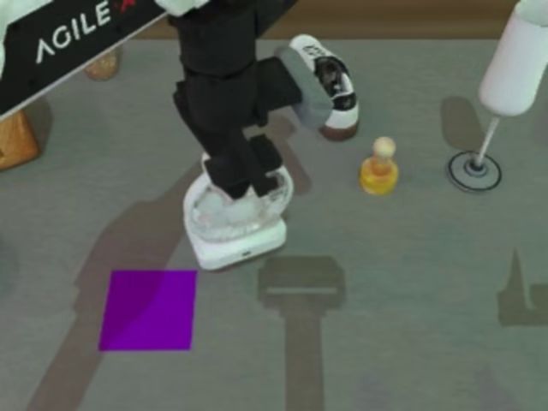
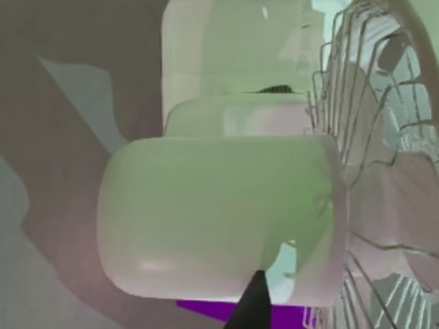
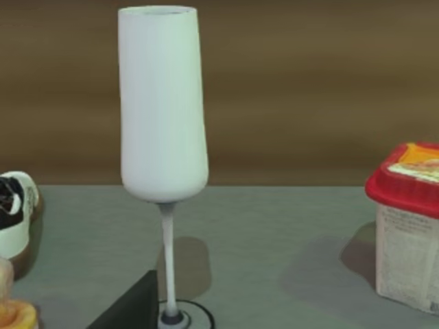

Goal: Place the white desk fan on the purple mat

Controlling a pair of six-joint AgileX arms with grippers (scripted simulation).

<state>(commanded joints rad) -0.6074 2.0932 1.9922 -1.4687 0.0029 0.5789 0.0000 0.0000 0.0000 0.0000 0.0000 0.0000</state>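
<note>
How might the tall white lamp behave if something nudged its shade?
The lamp would probably tip easily: a big shade sits high on a thin stem over a small round base. It likely moves stiffly as one piece, and the slim stem may be fragile.

The left claw [image 1: 242,190] sits over the white desk fan [image 1: 235,224], and the arm above it hides only part of the fan's grille in the top view. In the left wrist view only 1 dark finger [image 2: 252,305] shows, cut by the edge, with a sliver of the purple mat [image 2: 206,310] beyond it. Far to that claw's right, the white lamp [image 1: 514,60] is cropped. The right claw is out of the top view.
</note>
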